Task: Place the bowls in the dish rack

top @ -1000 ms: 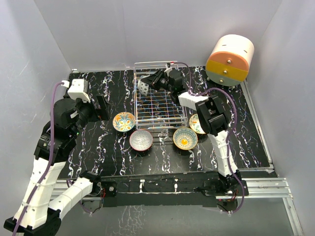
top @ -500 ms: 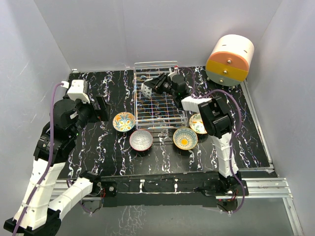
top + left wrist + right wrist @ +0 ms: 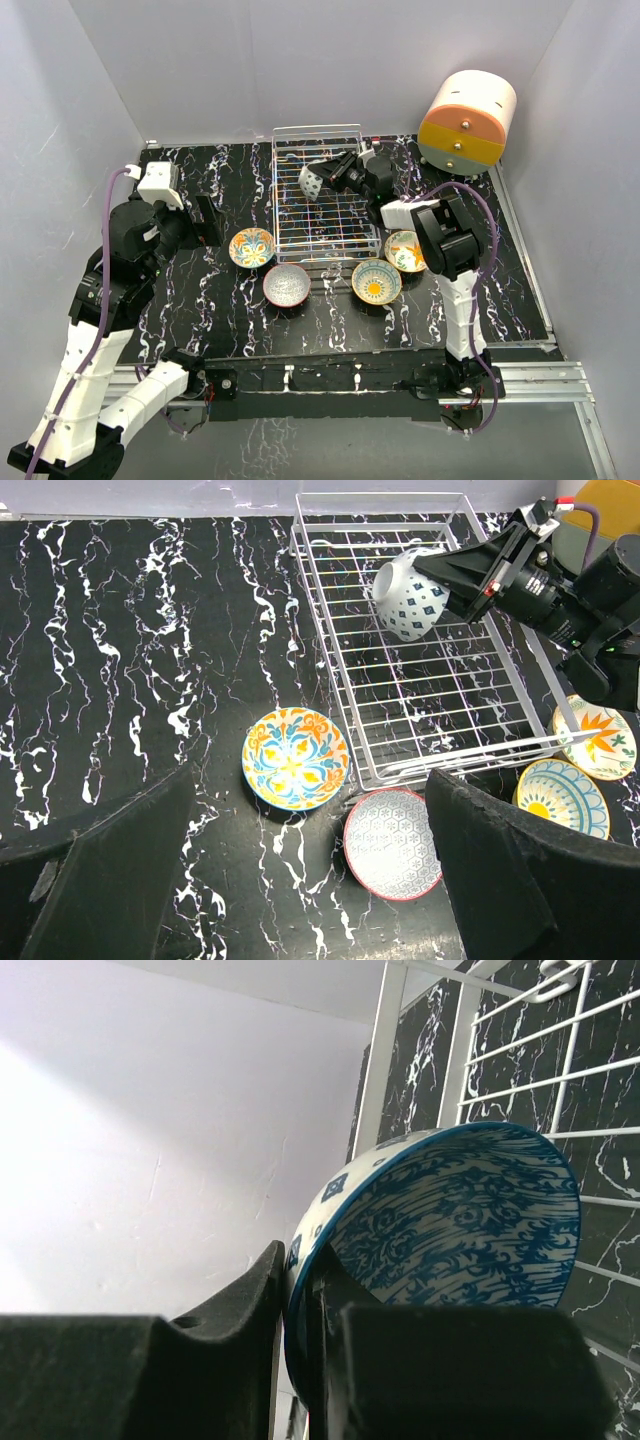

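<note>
My right gripper (image 3: 328, 178) is shut on the rim of a blue-patterned bowl (image 3: 312, 182), holding it tipped on its side above the far part of the silver wire dish rack (image 3: 320, 225). The right wrist view shows the bowl's blue inside (image 3: 450, 1230) with the fingers (image 3: 240, 1310) pinching its wall. The left wrist view shows the bowl (image 3: 408, 595) over the rack (image 3: 450, 700). My left gripper (image 3: 207, 218) is open and empty, left of the rack. On the table lie an orange-floral bowl (image 3: 251, 247), a red-rimmed bowl (image 3: 287, 285), a yellow-teal bowl (image 3: 376, 281) and an orange-star bowl (image 3: 403, 250).
An orange-and-cream cylindrical cabinet (image 3: 466, 122) stands at the back right corner. White walls enclose the black marbled table on three sides. The right arm's forearm reaches over the rack's right edge and partly covers the orange-star bowl.
My right gripper has carried the blue bowl to the right over the rack. The left arm and the bowls on the table have not moved.
</note>
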Controlling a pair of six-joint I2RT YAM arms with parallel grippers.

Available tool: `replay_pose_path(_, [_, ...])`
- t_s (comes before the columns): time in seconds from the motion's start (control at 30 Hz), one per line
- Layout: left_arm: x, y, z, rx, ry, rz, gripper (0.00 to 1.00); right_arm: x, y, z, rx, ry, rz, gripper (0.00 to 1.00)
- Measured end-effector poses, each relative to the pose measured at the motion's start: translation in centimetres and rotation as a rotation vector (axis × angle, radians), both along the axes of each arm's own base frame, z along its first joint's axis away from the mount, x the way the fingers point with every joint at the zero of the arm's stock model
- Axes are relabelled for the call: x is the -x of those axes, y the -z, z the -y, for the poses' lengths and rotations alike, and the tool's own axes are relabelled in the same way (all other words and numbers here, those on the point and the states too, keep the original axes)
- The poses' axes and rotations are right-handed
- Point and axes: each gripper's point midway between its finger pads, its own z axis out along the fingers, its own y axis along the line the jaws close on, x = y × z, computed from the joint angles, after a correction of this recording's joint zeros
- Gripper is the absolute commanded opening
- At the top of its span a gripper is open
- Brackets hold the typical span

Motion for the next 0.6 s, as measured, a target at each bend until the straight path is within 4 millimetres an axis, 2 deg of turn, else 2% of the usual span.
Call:
replay_pose_path(0.23, [0.0, 0.0, 0.0, -0.001, 0.0, -0.001, 0.97, 0.5, -0.2, -0.5, -0.084, -0.035, -0.04, 0.08])
replay_pose_path(0.6, [-0.5, 0.5, 0.2, -0.007, 0.0, -0.021, 0.97, 0.8, -0.4, -4.1, -0.173, -0.109, -0.085, 0.1])
